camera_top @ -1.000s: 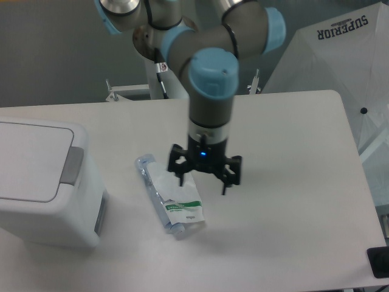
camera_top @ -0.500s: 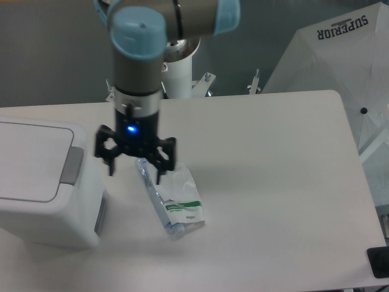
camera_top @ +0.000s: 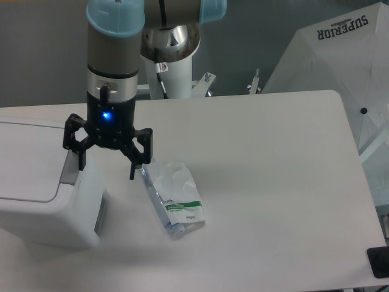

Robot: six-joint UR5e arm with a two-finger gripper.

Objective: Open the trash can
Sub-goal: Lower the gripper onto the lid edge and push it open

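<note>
The trash can (camera_top: 36,182) is a white boxy bin at the table's left edge, its flat lid down and its grey push tab (camera_top: 72,173) on the right side of the lid. My gripper (camera_top: 106,171) hangs open at the bin's right edge, pointing down. Its left finger is over the grey tab and its right finger is beyond the bin's side. Nothing is between the fingers. I cannot tell whether the left finger touches the tab.
A clear plastic packet with green print (camera_top: 174,199) lies on the table just right of the gripper. The arm's white base post (camera_top: 170,67) stands at the table's back edge. A white umbrella-like cover (camera_top: 340,61) sits off the table at the right.
The gripper has swept left across the table, from right of the packet to the bin's right edge over the grey tab. It stayed open. The packet and bin have not moved.
</note>
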